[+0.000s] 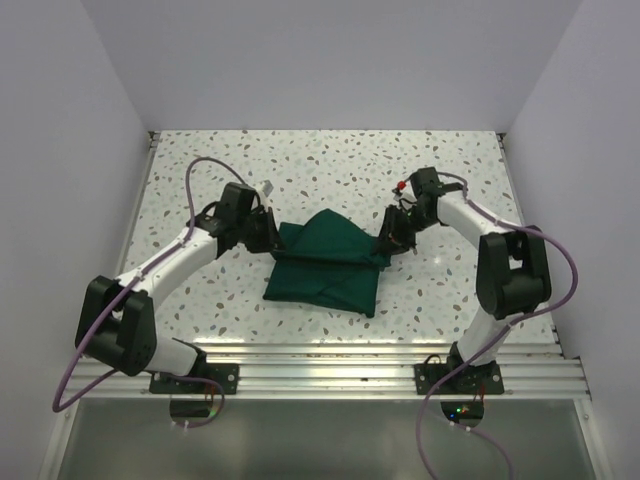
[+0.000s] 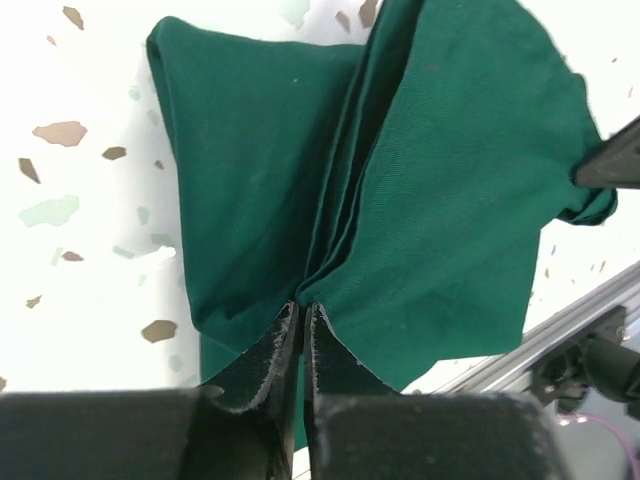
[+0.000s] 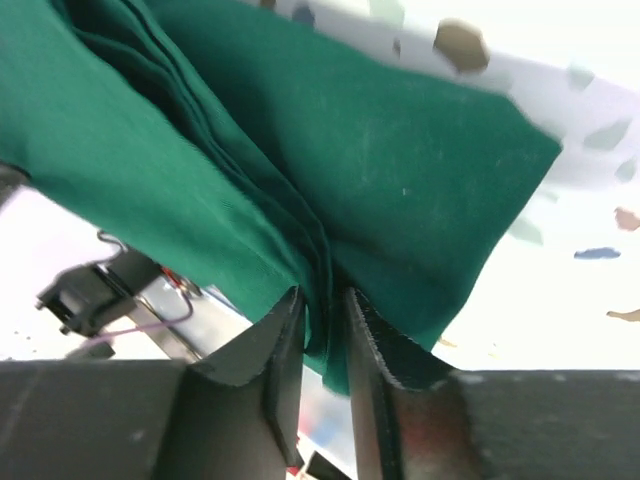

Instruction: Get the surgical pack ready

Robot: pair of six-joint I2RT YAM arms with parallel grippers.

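Note:
The surgical pack [image 1: 325, 265] is a dark green fabric drape, folded into a loose bundle in the middle of the speckled table. Whatever it wraps is hidden. My left gripper [image 1: 268, 232] is shut on the drape's left edge; in the left wrist view the gripper [image 2: 302, 308] pinches gathered folds of the drape [image 2: 400, 180]. My right gripper [image 1: 388, 238] is shut on the drape's right edge; in the right wrist view the gripper [image 3: 322, 300] holds several layers of the drape [image 3: 300, 150] between its pads. Both held edges are lifted a little off the table.
The speckled table [image 1: 330, 170] is walled at the back and both sides. An aluminium rail [image 1: 330, 362] with both arm bases runs along the near edge. The rail also shows in the left wrist view [image 2: 560, 325].

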